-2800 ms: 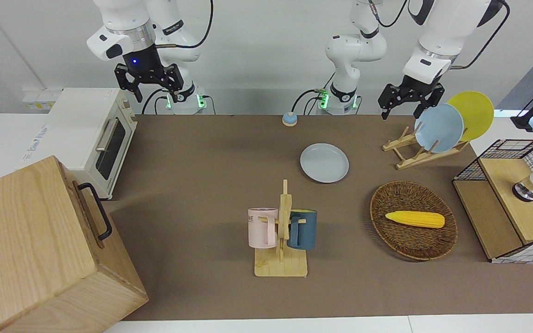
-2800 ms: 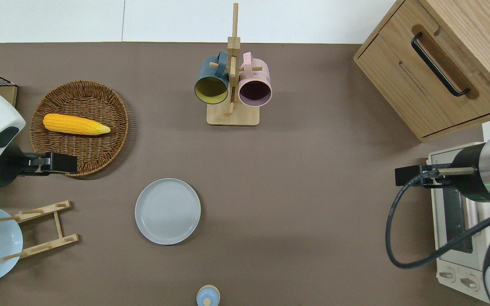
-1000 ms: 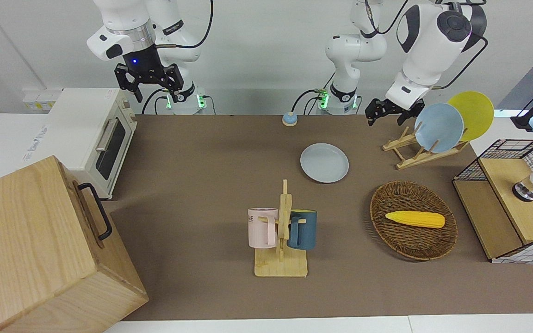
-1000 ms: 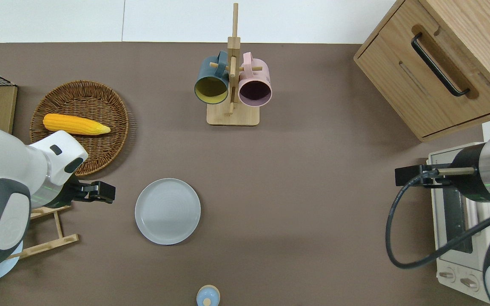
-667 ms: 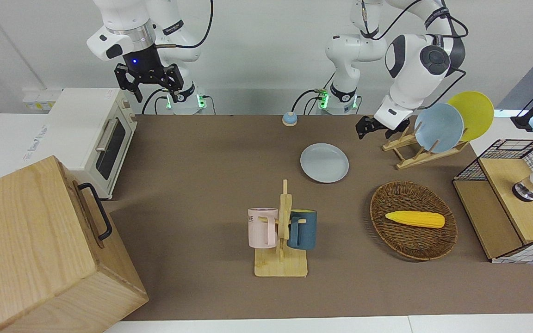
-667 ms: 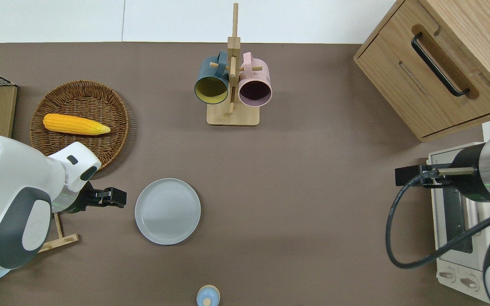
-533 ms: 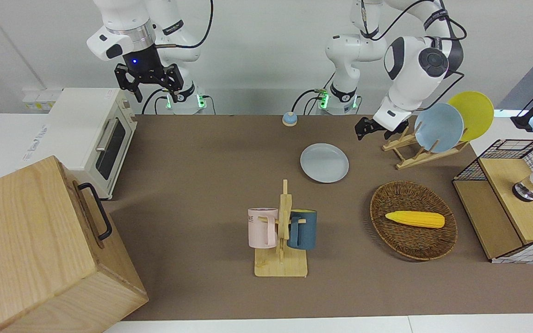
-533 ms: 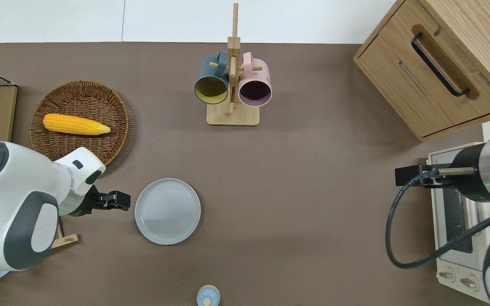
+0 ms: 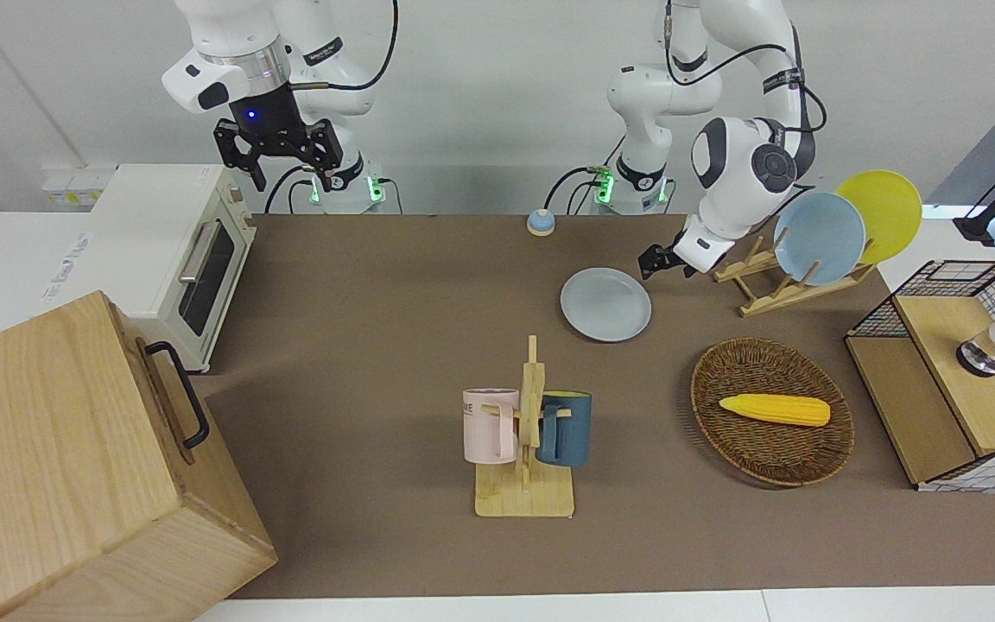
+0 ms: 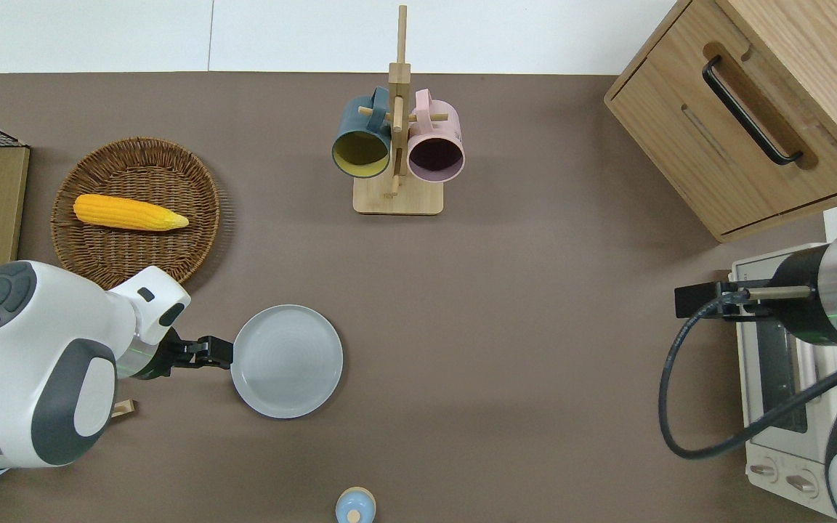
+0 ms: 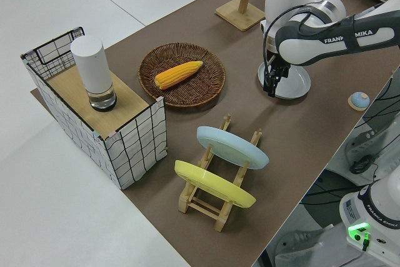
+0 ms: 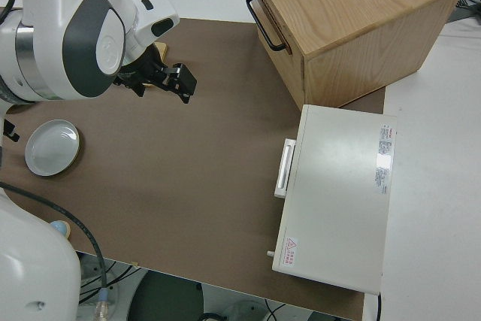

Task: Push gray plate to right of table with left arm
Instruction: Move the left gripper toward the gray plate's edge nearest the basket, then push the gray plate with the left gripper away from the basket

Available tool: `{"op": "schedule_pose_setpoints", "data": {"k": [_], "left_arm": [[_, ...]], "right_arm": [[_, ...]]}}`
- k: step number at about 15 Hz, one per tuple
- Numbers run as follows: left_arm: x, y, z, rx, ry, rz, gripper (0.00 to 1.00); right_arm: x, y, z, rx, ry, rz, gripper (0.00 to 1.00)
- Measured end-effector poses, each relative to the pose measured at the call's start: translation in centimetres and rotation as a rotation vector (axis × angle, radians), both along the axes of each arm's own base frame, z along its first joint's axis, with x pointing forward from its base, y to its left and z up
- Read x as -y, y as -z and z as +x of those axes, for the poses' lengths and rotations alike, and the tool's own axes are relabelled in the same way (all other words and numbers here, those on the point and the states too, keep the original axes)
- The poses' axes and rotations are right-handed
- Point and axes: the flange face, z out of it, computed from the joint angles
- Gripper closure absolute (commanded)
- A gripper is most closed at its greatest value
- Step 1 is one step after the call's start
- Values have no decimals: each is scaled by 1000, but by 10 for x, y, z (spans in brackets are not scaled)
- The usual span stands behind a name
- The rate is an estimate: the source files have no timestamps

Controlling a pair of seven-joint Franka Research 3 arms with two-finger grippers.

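Here left claw (image 10: pixel 216 351) at gray plate (image 10: pixel 287 361) rim (opening unclear, touch uncertain); right arm parked.

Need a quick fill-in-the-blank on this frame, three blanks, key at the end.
1. The left gripper sits low at the rim of the ____ plate.
2. The wicker basket holds one ear of ____.
3. The mug rack carries a teal mug and a ____ mug.
The right arm is parked.

Missing words: gray; corn; pink
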Motion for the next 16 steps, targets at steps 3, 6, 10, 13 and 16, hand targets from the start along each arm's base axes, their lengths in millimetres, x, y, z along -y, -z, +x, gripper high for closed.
{"op": "schedule_pose_setpoints", "data": {"k": [3, 6, 10, 13, 16], "left_arm": [[4, 14, -6, 6, -8, -6, 94], [8, 24, -9, 8, -3, -5, 186], [9, 42, -11, 11, -6, 1, 431], [10, 48, -12, 7, -5, 2, 767], [11, 48, -12, 7, -7, 3, 969]], "right_arm": [[0, 0, 0, 0, 0, 0, 7], [0, 0, 0, 0, 0, 0, 5], [0, 0, 0, 0, 0, 0, 5], [0, 0, 0, 0, 0, 0, 5], [0, 0, 0, 0, 0, 0, 5]]}}
